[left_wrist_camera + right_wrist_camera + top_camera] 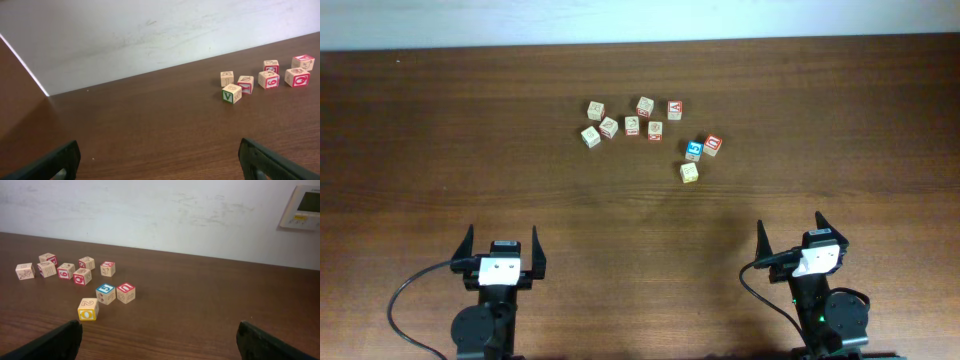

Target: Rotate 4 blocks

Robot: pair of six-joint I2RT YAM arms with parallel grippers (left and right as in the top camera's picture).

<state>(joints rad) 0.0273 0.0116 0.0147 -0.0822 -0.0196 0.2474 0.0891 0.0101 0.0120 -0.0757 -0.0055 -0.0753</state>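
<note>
From overhead, the blocks lie scattered on the far middle of the bench, well apart from both arms, and none is held. The left arm has its jaws spread wide and empty, with the scatter at about two o'clock from them. The right arm also has its jaws wide and empty, with the scatter at about ten o'clock. The yellow-framed block is closest to the robot. Just beyond it the blue-framed block and red-framed block sit just beside each other. These three look nearer the right jaws, while the green-lettered block at the left end looks nearer the left jaws. Being cubes, they have no long axis, only slightly skewed faces. In the left wrist view the open jaws frame bare bench, and the green-lettered block lies ahead between one and two o'clock, in front of the rest. In the right wrist view the open jaws hold nothing. There the yellow-framed block lies at about ten o'clock, so a reach likely needs a leftward swing first.
</note>
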